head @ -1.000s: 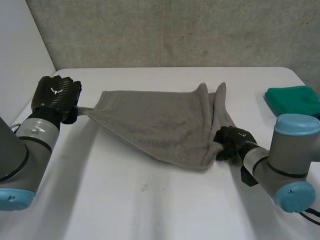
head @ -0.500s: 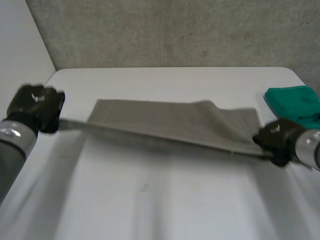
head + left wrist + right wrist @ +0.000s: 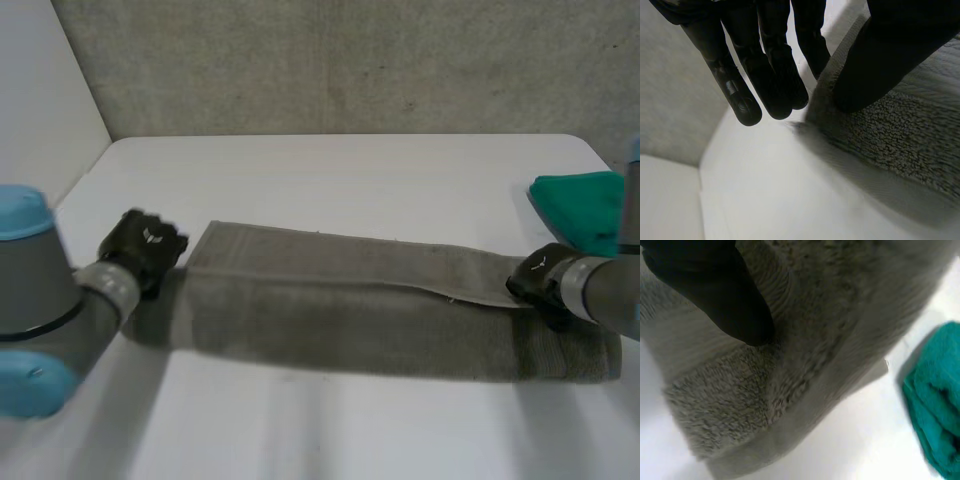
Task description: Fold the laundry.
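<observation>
Left hand [image 3: 145, 245] at the left end of the grey towel [image 3: 360, 300], clamped on it: thumb on the top face, straight fingers [image 3: 760, 75] on the other side of the hem, the edge running up between them. Right hand [image 3: 542, 285] near the opposite end, on the hem of the upper layer, with a short stretch of towel running on past it. Whether it clamps the cloth or only rests on it, cannot tell.

Towel lies as a long narrow band across the middle of the white counter [image 3: 350, 170], being doubled lengthwise. One hand at each end reads as a way to hold the band taut and straight so the layers lie flat. Judgement: lengthwise fold still being made, crosswise folds not yet done.

Green cloth [image 3: 585, 205] folded at the counter's right edge, near the towel's end but apart from it. Finished piece or waiting piece, cannot say.

Head view gives the whole band and where each hand sits, but not the grip. Left wrist view gives the pinch, plus a shadow under that end, so it may be slightly off the counter. Right wrist view gives the pile, the flat woven border, the stacked layers, and the green cloth beyond the towel's corner
</observation>
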Controlling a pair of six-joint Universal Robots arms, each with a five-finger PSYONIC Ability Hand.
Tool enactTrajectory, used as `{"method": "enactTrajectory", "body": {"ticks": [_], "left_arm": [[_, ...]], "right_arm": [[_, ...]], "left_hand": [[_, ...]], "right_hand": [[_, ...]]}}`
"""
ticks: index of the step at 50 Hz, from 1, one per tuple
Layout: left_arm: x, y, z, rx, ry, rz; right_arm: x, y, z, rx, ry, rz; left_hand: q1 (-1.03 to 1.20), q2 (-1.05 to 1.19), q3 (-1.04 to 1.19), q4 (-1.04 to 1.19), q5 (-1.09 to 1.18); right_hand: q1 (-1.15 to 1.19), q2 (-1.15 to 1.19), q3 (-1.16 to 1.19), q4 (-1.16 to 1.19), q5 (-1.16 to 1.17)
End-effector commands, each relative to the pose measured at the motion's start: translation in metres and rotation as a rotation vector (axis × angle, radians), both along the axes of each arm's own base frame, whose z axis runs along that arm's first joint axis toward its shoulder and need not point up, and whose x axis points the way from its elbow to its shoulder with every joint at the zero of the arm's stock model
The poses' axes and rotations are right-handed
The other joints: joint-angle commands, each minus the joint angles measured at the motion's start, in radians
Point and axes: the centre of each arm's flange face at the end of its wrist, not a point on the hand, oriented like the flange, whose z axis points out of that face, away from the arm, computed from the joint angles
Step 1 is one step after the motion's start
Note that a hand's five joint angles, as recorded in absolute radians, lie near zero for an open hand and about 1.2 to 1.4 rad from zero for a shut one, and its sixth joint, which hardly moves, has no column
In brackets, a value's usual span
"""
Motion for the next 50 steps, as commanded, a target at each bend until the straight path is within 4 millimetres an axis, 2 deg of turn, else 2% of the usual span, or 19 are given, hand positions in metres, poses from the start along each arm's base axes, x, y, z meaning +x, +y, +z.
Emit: {"method": "enactTrajectory", "body": {"ticks": [1,6,8,14,21,22,24,25,26,28,29,33,35,38,40,44,46,48,50], "left_arm": [[-0.034,-0.058,-0.005,-0.240,0.078,-0.038],[-0.047,-0.083,-0.010,-0.324,0.102,-0.054],[-0.053,-0.089,-0.021,-0.322,0.100,-0.064],[-0.064,-0.095,-0.045,-0.304,0.096,-0.085],[-0.070,-0.107,-0.046,-0.389,0.123,-0.088],[-0.071,-0.109,-0.045,-0.414,0.131,-0.088],[-0.072,-0.111,-0.042,-0.440,0.140,-0.089],[-0.073,-0.111,-0.042,-0.450,0.144,-0.089],[-0.074,-0.111,-0.041,-0.467,0.150,-0.090],[-0.076,-0.109,-0.040,-0.482,0.155,-0.090],[-0.079,-0.108,-0.039,-0.489,0.157,-0.097],[-0.084,-0.100,-0.038,-0.493,0.161,-0.117],[-0.085,-0.095,-0.029,-0.504,0.166,-0.123],[-0.083,-0.090,-0.016,-0.515,0.172,-0.121],[-0.081,-0.087,-0.014,-0.504,0.176,-0.119],[-0.079,-0.078,-0.009,-0.495,0.177,-0.122],[-0.075,-0.072,0.003,-0.501,0.183,-0.118],[-0.071,-0.066,0.012,-0.495,0.195,-0.114],[-0.065,-0.055,0.020,-0.457,0.229,-0.110]], "right_arm": [[-0.006,-0.014,-0.016,-0.029,0.075,-0.094],[-0.004,-0.028,-0.015,-0.127,0.045,-0.102],[-0.002,-0.035,-0.013,-0.181,0.031,-0.101],[0.004,-0.051,-0.015,-0.244,0.012,-0.098],[0.007,-0.066,-0.023,-0.260,0.010,-0.101],[0.008,-0.068,-0.023,-0.263,0.009,-0.101],[0.008,-0.071,-0.021,-0.277,0.004,-0.105],[0.009,-0.075,-0.018,-0.300,-0.006,-0.109],[0.009,-0.078,-0.016,-0.319,-0.016,-0.115],[0.009,-0.084,-0.011,-0.359,-0.038,-0.126],[0.007,-0.090,-0.005,-0.398,-0.057,-0.140],[0.007,-0.094,0.012,-0.462,-0.084,-0.155],[0.006,-0.093,0.023,-0.487,-0.100,-0.158],[0.001,-0.090,0.051,-0.542,-0.148,-0.186],[-0.010,-0.089,0.067,-0.569,-0.186,-0.224],[-0.026,-0.081,0.081,-0.570,-0.245,-0.272],[-0.028,-0.074,0.087,-0.562,-0.263,-0.266],[-0.035,-0.058,0.093,-0.513,-0.284,-0.248],[-0.042,-0.047,0.089,-0.448,-0.292,-0.239]], "left_hand": [[0.256,0.197,0.202,0.195,0.243],[0.256,0.197,0.202,0.195,0.243],[0.256,0.197,0.202,0.195,0.243],[0.256,0.197,0.202,0.195,0.243],[0.256,0.197,0.202,0.195,0.243],[0.256,0.197,0.202,0.195,0.243],[0.256,0.197,0.202,0.195,0.243],[0.254,0.195,0.200,0.192,0.241],[-0.299,-0.357,-0.352,-0.360,-0.312],[-0.892,-0.950,-0.945,-0.953,-0.905],[-0.966,-1.024,-1.019,-1.027,-0.979],[-0.966,-1.024,-1.019,-1.027,-0.979],[-0.966,-1.024,-1.019,-1.027,-0.979],[-0.966,-1.024,-1.019,-1.027,-0.979],[-0.966,-1.024,-1.019,-1.027,-0.979],[-0.966,-1.024,-1.019,-1.027,-0.979],[-0.966,-1.024,-1.019,-1.027,-0.979],[-0.966,-1.024,-1.019,-1.027,-0.979],[-0.966,-1.024,-1.019,-1.027,-0.979]], "right_hand": [[0.410,0.220,0.487,0.206,0.225],[0.410,0.220,0.487,0.206,0.225],[0.410,0.220,0.487,0.206,0.225],[0.410,0.220,0.487,0.206,0.225],[0.410,0.220,0.487,0.206,0.225],[0.338,0.149,0.415,0.134,0.153],[-0.156,-0.345,-0.079,-0.360,-0.341],[-0.769,-0.959,-0.692,-0.973,-0.954],[-0.812,-1.002,-0.735,-1.016,-0.997],[-0.812,-1.002,-0.735,-1.016,-0.997],[-0.812,-1.002,-0.735,-1.016,-0.997],[-0.812,-1.002,-0.735,-1.016,-0.997],[-0.812,-1.002,-0.735,-1.016,-0.997],[-0.812,-1.002,-0.735,-1.016,-0.997],[-0.812,-1.002,-0.735,-1.016,-0.997],[-0.812,-1.002,-0.735,-1.016,-0.997],[-0.812,-1.002,-0.735,-1.016,-0.997],[-0.812,-1.002,-0.735,-1.016,-0.997],[-0.812,-1.002,-0.735,-1.016,-0.997]]}}
